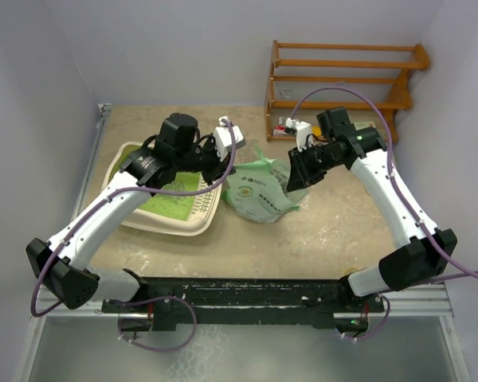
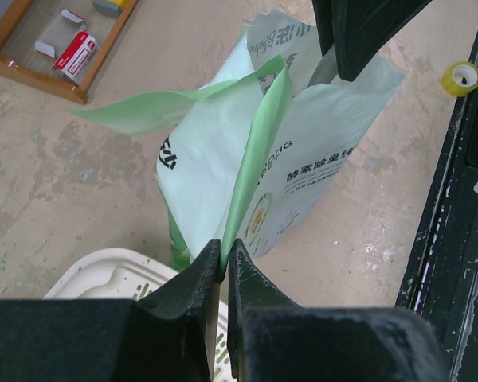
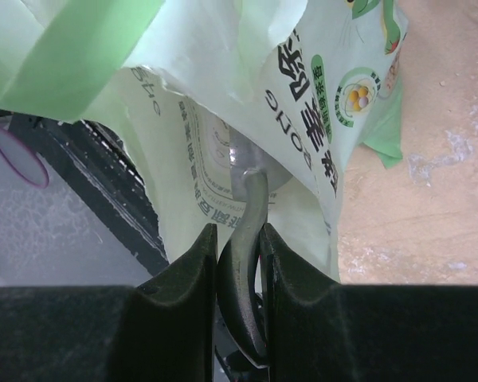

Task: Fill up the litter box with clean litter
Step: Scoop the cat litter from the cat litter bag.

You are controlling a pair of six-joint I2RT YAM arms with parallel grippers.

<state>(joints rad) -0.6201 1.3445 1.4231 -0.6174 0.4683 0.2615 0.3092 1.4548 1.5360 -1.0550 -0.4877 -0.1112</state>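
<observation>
With our left gripper [image 2: 223, 256] pinching the bag [image 2: 327, 159] by its fold and our right gripper [image 3: 237, 239] clamping the scoop [image 3: 253, 195] inside, a slipped fold could spill clean litter short of the litter box [image 1: 179, 229] at nine o'clock.

Cream litter box [image 1: 179, 228], rounded corners, green inside, slotted grille on its right end, lying flat.

Beige, mottled tabletop [image 1: 327, 239], scuffed with pale marks. Resting on it: at left, a cream litter box [image 1: 171, 227] with a green inside; just beside it, mid-table, a light green printed bag [image 1: 259, 199] standing upright; at the far right, a wooden rack [image 1: 342, 76]; near the black front rail [image 1: 247, 290], a roll of yellow tape [image 2: 460, 78].
</observation>
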